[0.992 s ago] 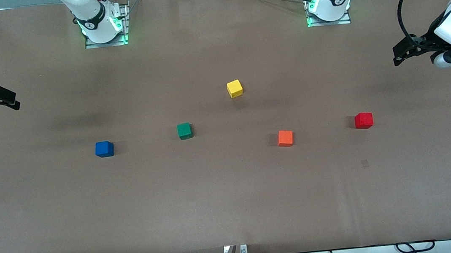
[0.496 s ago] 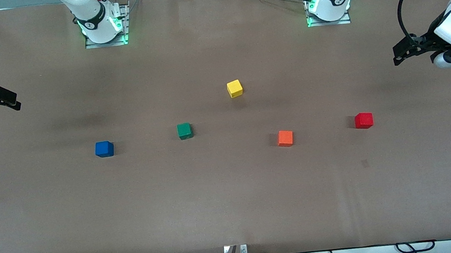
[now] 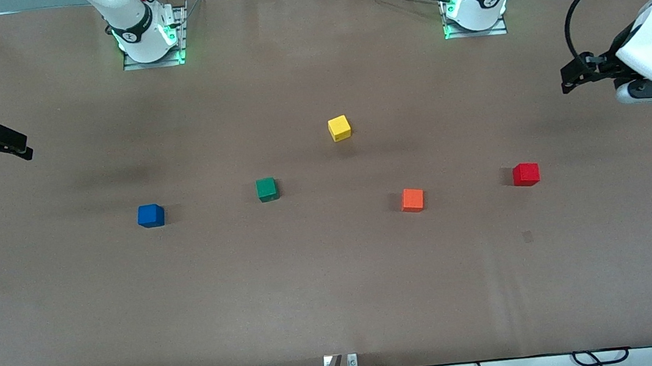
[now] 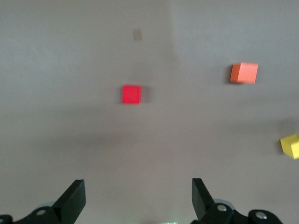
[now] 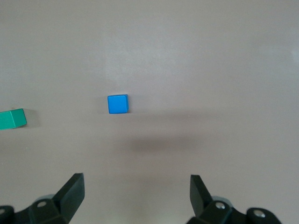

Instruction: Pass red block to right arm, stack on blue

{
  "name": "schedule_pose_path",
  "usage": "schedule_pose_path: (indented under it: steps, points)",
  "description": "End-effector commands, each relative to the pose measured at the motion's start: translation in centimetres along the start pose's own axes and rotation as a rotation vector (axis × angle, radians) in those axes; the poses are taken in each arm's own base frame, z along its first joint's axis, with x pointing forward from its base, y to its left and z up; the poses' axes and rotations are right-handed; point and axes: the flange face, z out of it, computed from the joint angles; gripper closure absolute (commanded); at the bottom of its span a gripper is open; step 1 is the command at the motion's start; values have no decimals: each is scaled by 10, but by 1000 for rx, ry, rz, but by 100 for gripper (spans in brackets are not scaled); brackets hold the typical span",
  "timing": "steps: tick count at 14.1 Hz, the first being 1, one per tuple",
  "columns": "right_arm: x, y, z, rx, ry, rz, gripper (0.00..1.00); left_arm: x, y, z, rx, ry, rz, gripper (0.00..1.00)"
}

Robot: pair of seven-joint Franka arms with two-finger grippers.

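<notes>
The red block (image 3: pixel 526 174) sits on the counter (image 3: pixel 338 292) toward the left arm's end, the blue block (image 3: pixel 150 216) toward the right arm's. The left hand (image 3: pixel 572 80) and right hand (image 3: pixel 15 145) hover above the counter's ends, released and empty.

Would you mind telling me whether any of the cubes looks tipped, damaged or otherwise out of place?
Nothing stands out: the red block, blue, green, orange and yellow cubes all sit flat and apart.
</notes>
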Motion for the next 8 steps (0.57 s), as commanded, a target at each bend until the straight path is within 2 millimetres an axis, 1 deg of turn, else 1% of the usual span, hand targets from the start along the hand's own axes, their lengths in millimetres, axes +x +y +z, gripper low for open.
schedule_pose_path:
  steps: [1, 2, 3, 4, 5, 6, 7, 8]
  points:
    - [-3, -2, -2, -2, -4, -14, 0, 12, 12, 11, -52, -51, 23, 0]
    - [-3, -3, 0, -2, -7, -14, 0, 28, 14, 14, -98, -50, 13, 0]
    - [-2, -6, 0, -1, -7, -19, 0, 48, 7, 9, -111, -30, 1, 0]
    - [-3, -8, 1, -3, -8, -22, 0, 66, -5, 6, -103, -19, -11, 0]
    - [-2, -9, 1, -3, -7, -24, 0, 68, -19, 5, -98, -21, -17, 0]
    - [-2, -10, 2, -3, -11, -22, 0, 69, -41, 8, -104, -23, -49, 0]
    - [-1, -9, 2, -3, -8, -21, 0, 72, -52, 19, -108, -42, -68, 0]
    - [0, -10, 4, -1, -11, -21, 0, 77, -57, 36, -105, -71, -74, 0]
